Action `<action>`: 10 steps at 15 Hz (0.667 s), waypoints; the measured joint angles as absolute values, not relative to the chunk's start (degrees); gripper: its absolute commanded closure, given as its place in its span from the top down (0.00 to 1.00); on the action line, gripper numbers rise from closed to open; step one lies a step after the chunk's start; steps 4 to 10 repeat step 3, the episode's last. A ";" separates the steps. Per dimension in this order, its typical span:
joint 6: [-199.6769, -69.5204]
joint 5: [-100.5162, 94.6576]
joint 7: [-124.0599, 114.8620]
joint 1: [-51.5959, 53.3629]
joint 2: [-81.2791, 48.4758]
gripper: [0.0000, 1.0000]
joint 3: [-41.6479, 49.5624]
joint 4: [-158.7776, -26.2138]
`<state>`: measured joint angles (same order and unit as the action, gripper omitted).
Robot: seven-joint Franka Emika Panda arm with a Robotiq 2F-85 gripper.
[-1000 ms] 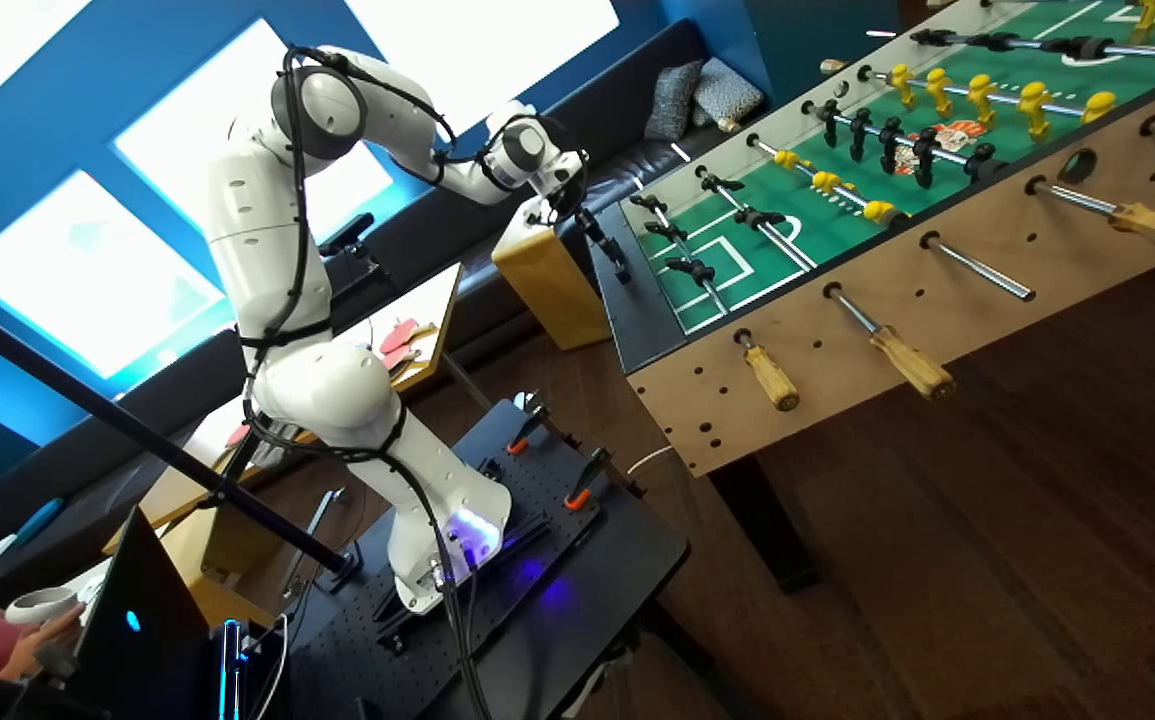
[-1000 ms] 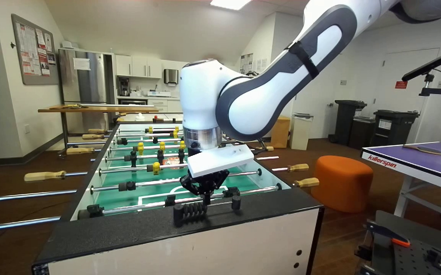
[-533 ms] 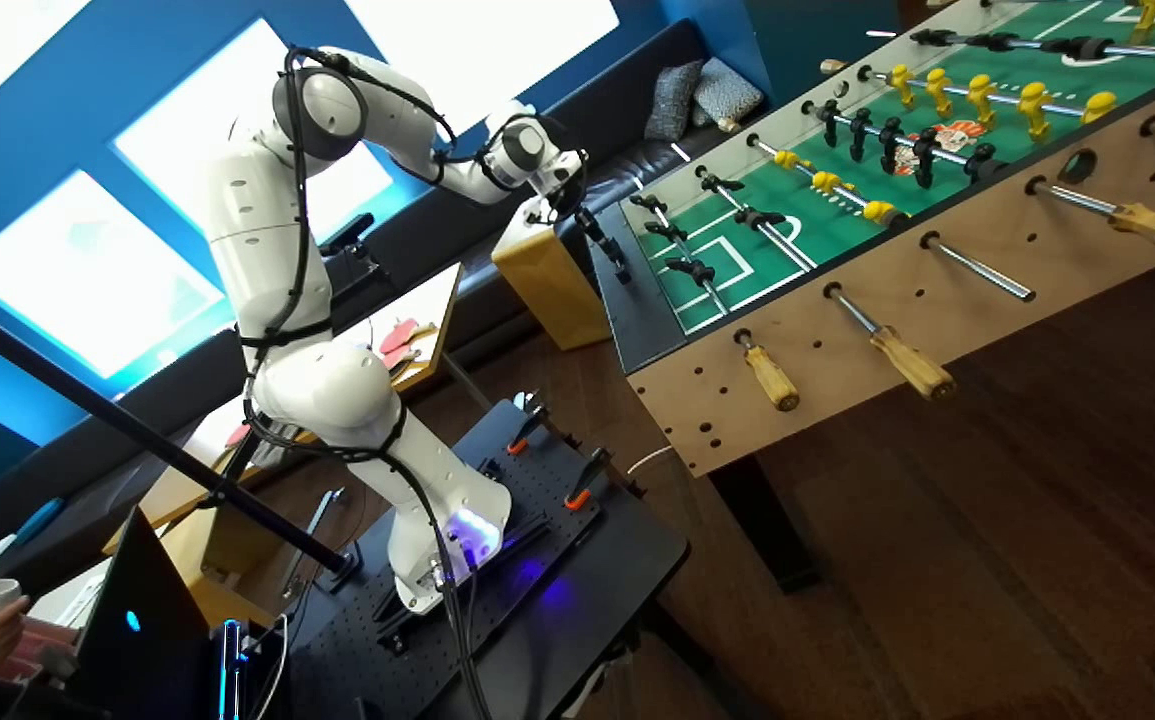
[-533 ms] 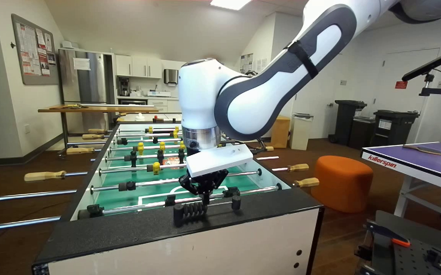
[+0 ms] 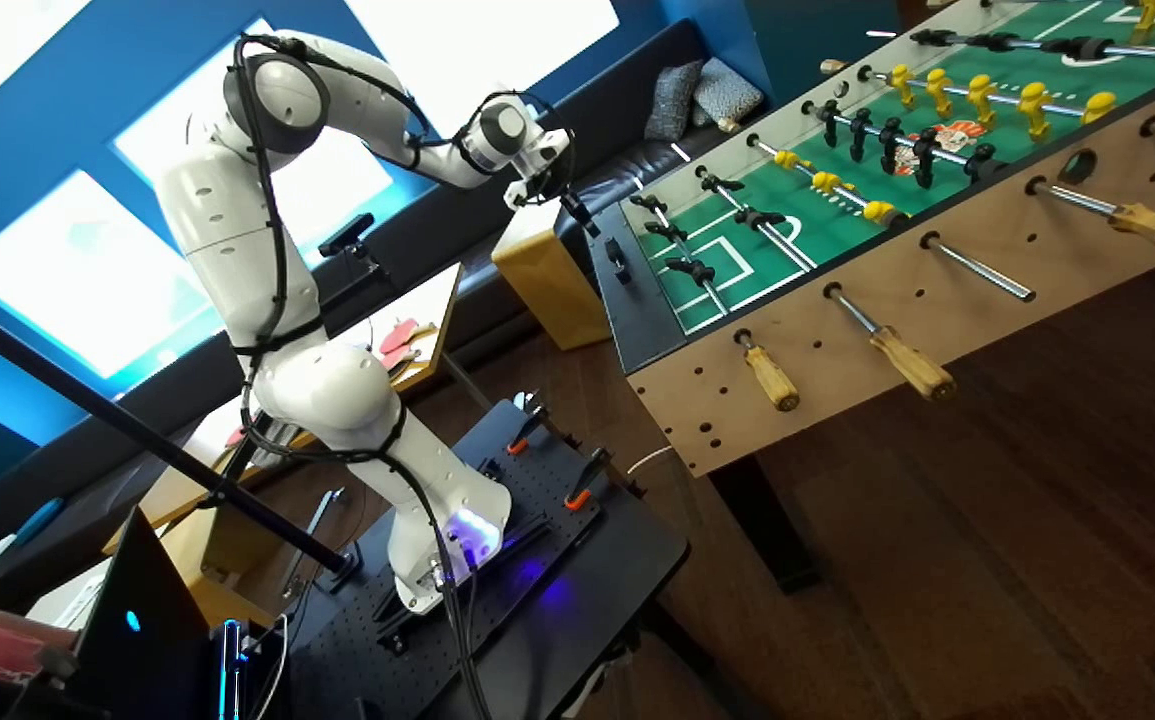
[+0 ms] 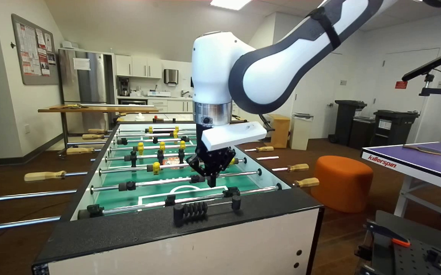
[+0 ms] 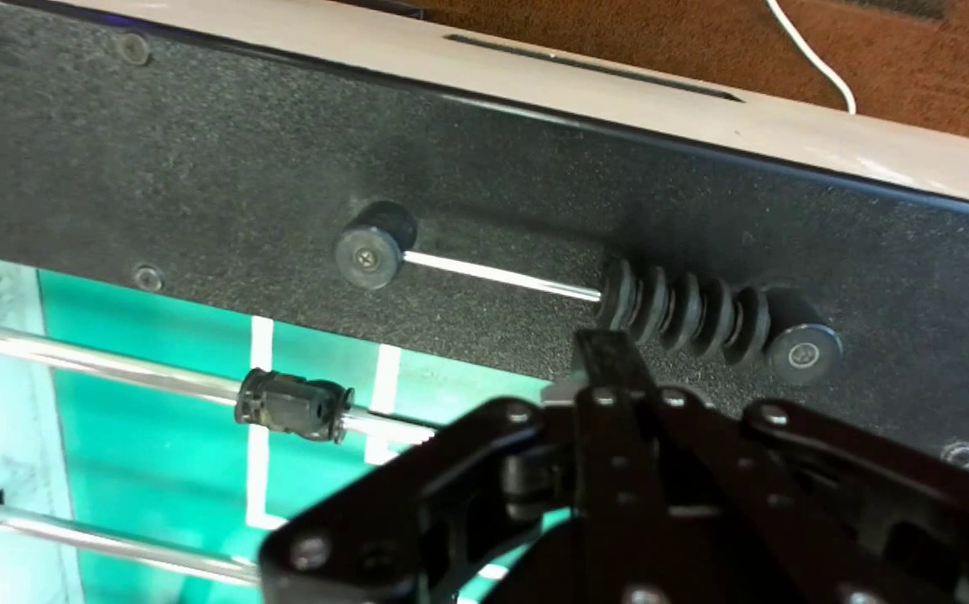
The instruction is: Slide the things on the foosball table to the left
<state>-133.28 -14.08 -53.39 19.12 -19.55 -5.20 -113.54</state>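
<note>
The beads (image 6: 194, 211) are bunched up against the left post (image 6: 178, 216), going by an exterior view, at one end of their rod (image 7: 501, 275). That's on the tabletop (image 6: 136, 231), between the short outer edge and the inner edge by the pitch (image 7: 140, 419). Looks pretty much done, assuming that's the left the task means; in the wrist view they sit on the right. The fingers (image 7: 614, 361) are pressed together with nothing in them, hanging above the tabletop, apart from the beads in both exterior views. Exact height, can't tell.

Biggest risk imo: somebody reads "left" off the wrist view and drags the beads over to the right post (image 6: 236, 203). Pushing further left would just load the left post, since there's no rod showing on that side. A sloppy descent could wedge the tip between two beads, and a low drift past the inner edge would probably clip the nearest player bar (image 7: 98, 361).

Room-wise, there's open tabletop from the beads to the outer edge, and toward the near left corner it's just tabletop and a bolt (image 7: 961, 455). Straight up first seems safest.
</note>
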 measured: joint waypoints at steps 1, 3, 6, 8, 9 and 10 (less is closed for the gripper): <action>-133.28 -13.08 -51.07 18.65 -18.14 0.00 -5.40 -114.53; -133.28 -11.35 -47.09 17.88 -15.47 0.00 -5.50 -116.50; -133.28 -11.35 -47.09 17.88 -15.47 0.00 -5.50 -116.50; -133.28 -11.35 -47.09 17.88 -15.47 0.00 -5.50 -116.50; -133.28 -11.35 -47.09 17.88 -15.47 0.00 -5.50 -116.50; -133.28 -11.35 -47.09 17.88 -15.47 0.00 -5.50 -116.50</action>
